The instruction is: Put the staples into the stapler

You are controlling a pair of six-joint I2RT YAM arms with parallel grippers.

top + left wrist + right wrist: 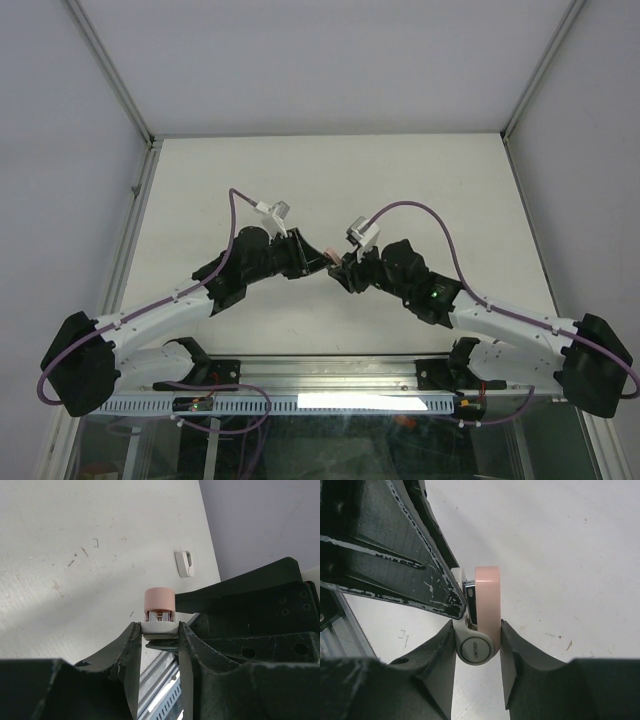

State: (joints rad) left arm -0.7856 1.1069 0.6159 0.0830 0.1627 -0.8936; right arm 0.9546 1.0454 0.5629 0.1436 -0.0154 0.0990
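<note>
The white surface (330, 180) is lying between pale walls. The left arm (170, 305) and right arm (500, 315) are reaching inward, meeting above its middle. The right pincer (477, 627) is clamping the rounded hinge end of the pink and white stapler (485, 610). The left pincer (160, 630) is pinching the stapler's white base at the opposite end. Together they are holding it clear of the surface.

A scuffed white table (60, 570) — one small white piece (183, 563) sits near its right edge, by the grey wall (260, 520)
</note>
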